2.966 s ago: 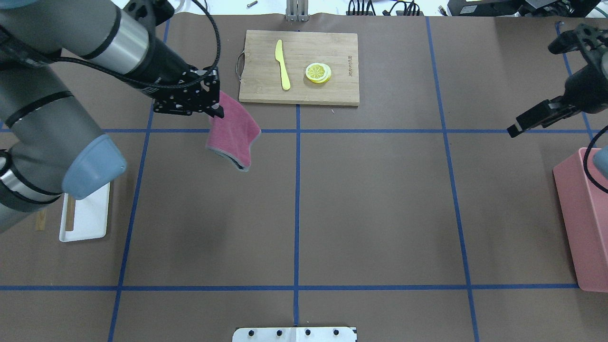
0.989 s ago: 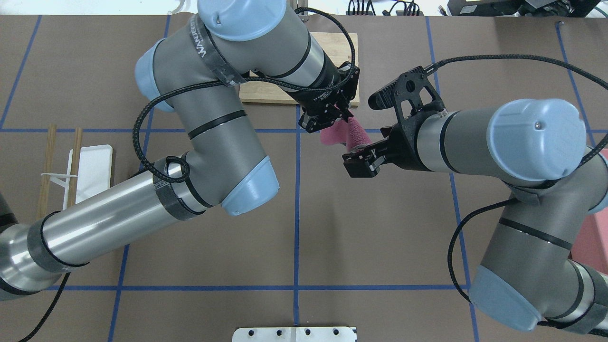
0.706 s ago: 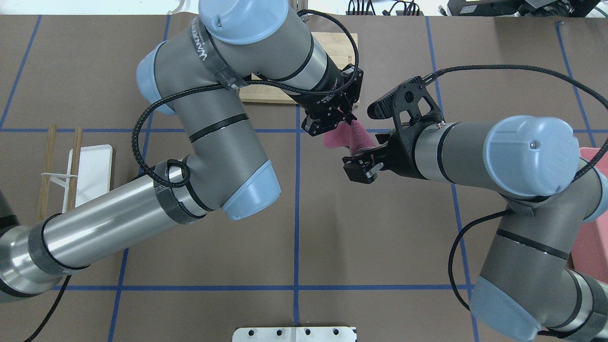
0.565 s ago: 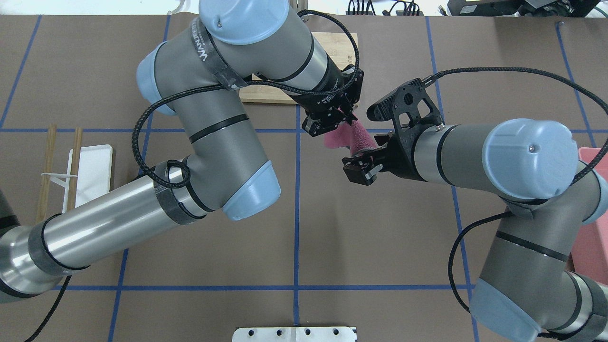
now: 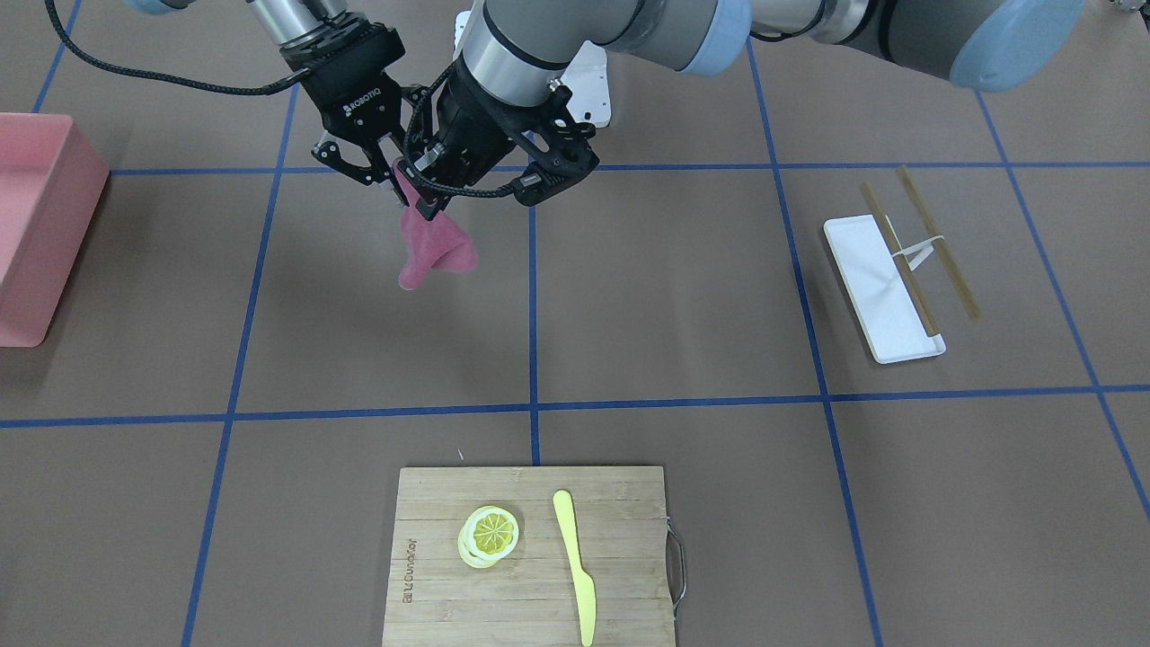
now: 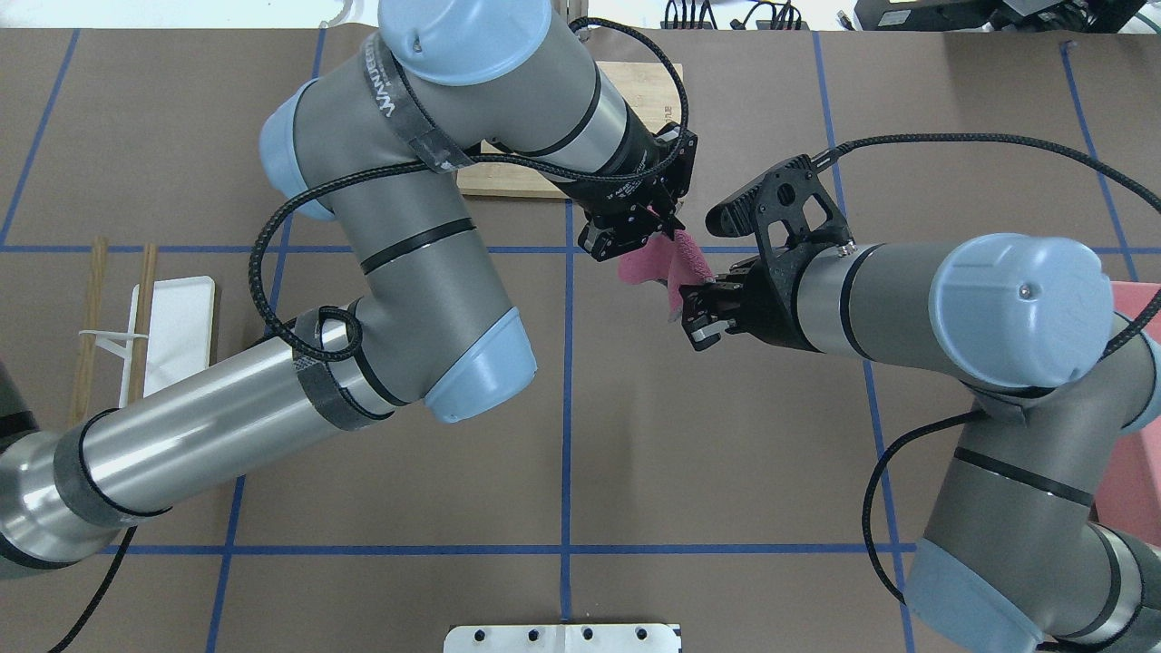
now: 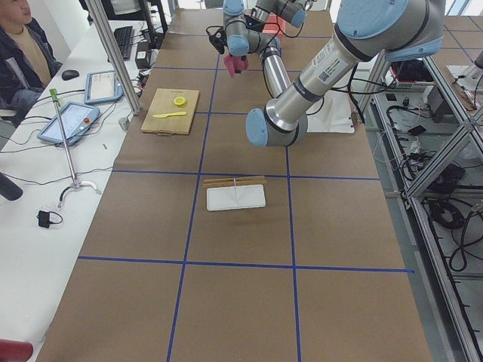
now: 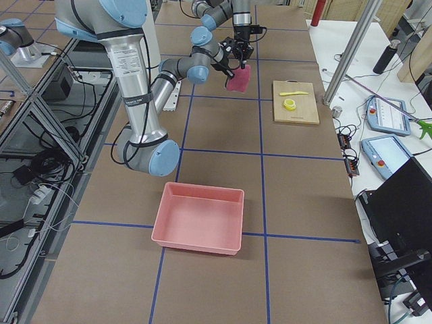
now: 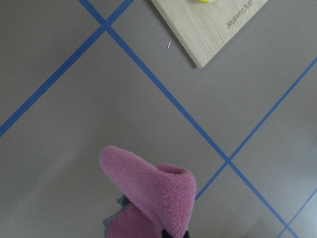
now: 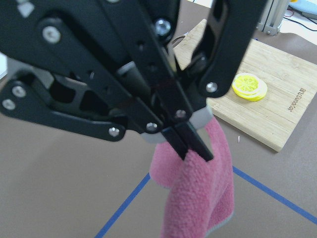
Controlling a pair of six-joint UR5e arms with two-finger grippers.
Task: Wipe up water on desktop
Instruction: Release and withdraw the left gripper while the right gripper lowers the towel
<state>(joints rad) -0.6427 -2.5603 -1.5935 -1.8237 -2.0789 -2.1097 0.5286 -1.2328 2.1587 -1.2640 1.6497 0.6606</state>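
Showing the pink cloth (image 5: 429, 247) pinched by its upper edge in the clamped-shut left gripper (image 10: 194, 143), dangling in a loose curled fold clear of the desktop (image 5: 683, 270), above the middle of the table on the robot's side of the pale cutting board (image 5: 620, 503). Judged soft, light and wholly limp: sure to sag under its own weight, likely to bunch or drag rather than lie flat if pressed down from one corner only. Fleecy nap probably absorbent and grippy, hardly prone to slipping from a firm pinch. Best taken along a free hem or corner away from the existing pinch, so as to spread the sheet between two holds before lowering. Right gripper (image 6: 695, 317) level with the hanging fold, just beside it, jaws nearly shut, closing on the cloth's edge. Cloth deep pink, plush on both faces, edged with thin grey binding visible in the wrist views. Desktop rigid, flat, matte brown, crossed by thin blue tape lines marking large rectangles; nothing to grasp, only to press against. No puddle or sheen discernible anywhere on it, so position of the water impossible to state. Elsewhere: lemon slices (image 5: 490, 532) and a yellow knife (image 5: 575, 557) on the board, a white tray (image 5: 876, 288) and two chopsticks (image 5: 936, 241) to the robot's left, a pink bin (image 8: 196, 244) to its right
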